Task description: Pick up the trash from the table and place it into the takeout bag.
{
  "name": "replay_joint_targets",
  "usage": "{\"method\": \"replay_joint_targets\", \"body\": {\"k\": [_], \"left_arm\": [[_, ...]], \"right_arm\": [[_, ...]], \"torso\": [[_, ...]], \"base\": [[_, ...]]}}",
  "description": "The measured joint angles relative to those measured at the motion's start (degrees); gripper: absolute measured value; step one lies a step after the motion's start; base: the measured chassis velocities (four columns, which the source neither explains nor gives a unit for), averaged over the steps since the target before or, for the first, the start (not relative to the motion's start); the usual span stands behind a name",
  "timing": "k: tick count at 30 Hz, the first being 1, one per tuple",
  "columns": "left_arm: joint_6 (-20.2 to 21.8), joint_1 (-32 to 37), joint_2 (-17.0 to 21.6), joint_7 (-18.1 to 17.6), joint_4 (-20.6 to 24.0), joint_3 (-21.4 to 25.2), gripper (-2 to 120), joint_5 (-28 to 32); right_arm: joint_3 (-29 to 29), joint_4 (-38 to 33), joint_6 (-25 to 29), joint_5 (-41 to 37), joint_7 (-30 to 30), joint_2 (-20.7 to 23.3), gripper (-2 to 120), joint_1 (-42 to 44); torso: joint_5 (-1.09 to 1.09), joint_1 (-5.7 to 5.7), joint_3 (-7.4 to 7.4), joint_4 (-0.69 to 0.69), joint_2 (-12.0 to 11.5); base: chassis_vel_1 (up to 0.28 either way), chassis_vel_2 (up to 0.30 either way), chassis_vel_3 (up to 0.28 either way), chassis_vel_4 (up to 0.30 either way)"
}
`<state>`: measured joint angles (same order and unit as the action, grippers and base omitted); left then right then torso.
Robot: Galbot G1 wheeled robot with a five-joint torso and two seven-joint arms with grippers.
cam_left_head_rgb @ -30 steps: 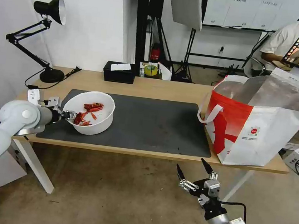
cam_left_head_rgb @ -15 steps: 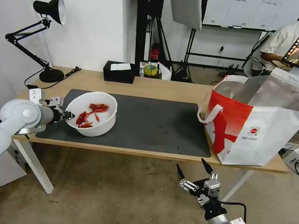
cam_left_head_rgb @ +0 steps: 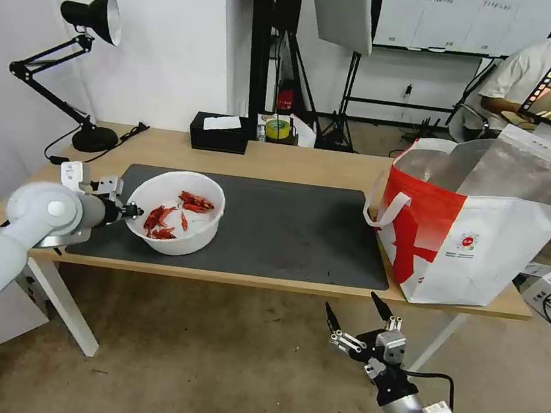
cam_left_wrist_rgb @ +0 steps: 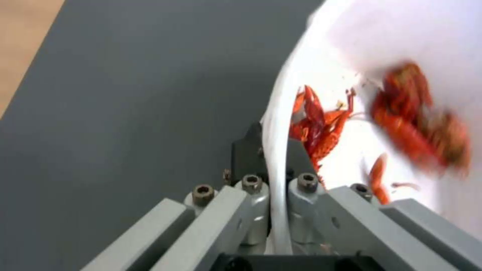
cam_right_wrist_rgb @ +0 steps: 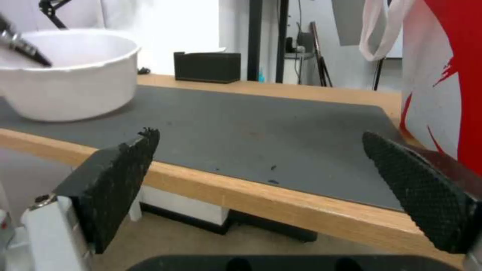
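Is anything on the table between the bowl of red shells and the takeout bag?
Nothing visible. The left gripper is shut on the bowl rim, and bare grey mat lies between it and the takeout bag. The right gripper hangs open in front of the table edge.

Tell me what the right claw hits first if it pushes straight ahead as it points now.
Probably nothing at the table front edge: the open right claw sits just above tabletop height, aimed over it. Depth is unclear.

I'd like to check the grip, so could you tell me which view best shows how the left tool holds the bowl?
The left wrist view: the left tool pinches the white bowl's rim, one finger inside, one outside. The head view shows the contact small; the right wrist view shows it at the bowl's far edge.
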<state>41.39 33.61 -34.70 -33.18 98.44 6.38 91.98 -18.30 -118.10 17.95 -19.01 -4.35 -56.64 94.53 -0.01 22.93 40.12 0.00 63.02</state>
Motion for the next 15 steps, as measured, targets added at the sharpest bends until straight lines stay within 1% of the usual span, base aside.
{"method": "replay_joint_targets", "body": {"k": [2,4,5,6,10,11,13,15], "left_arm": [[-0.29,-3.9,-0.67,-1.43,0.8,-2.29,0,1.22],[-0.33,-4.78,-0.84,-1.7,0.9,-2.88,0,1.44],[-0.44,-7.53,-1.42,-2.58,1.0,-4.92,0,2.0],[-0.44,-7.53,-1.42,-2.58,1.0,-4.92,0,2.0],[-0.56,-15.74,-3.46,-4.26,0.48,-10.95,0,3.92],[-0.56,-15.74,-3.46,-4.26,0.48,-10.95,0,3.92],[-0.61,-19.78,-5.02,-4.5,-0.14,-13.85,0,4.72],[-0.65,-20.96,-5.57,-4.54,-0.46,-14.74,0,4.89]], "right_arm": [[0.0,0.0,0.0,0.0,0.0,0.0,100,0.0],[0.0,0.0,0.0,0.0,0.0,0.0,100,0.0],[0.0,0.0,0.0,0.0,0.0,0.0,100,0.0],[0.0,0.0,0.0,0.0,0.0,0.0,100,0.0],[0.0,0.0,0.0,0.0,0.0,0.0,100,0.0],[0.0,0.0,0.0,0.0,0.0,0.0,100,0.0],[0.0,0.0,0.0,0.0,0.0,0.0,100,0.0],[0.0,0.0,0.0,0.0,0.0,0.0,100,0.0]], "torso": [[0.02,0.0,0.0,-0.01,0.0],[0.01,0.0,0.0,-0.01,0.0],[0.02,0.0,-0.01,-0.01,0.0],[0.02,0.0,-0.01,-0.01,0.0],[0.02,0.0,0.0,0.0,0.0],[0.02,0.0,0.0,0.0,0.0],[0.03,0.0,0.0,-0.01,0.0],[0.03,0.0,-0.01,-0.01,0.0]], "base": [[0.0,0.0,0.0,0.0],[0.0,0.0,0.0,0.0],[0.0,0.0,0.0,0.0],[0.0,0.0,0.0,0.0],[0.0,0.0,0.0,0.0],[0.0,0.0,0.0,0.0],[0.0,0.0,0.0,0.0],[0.0,0.0,0.0,0.0]]}}
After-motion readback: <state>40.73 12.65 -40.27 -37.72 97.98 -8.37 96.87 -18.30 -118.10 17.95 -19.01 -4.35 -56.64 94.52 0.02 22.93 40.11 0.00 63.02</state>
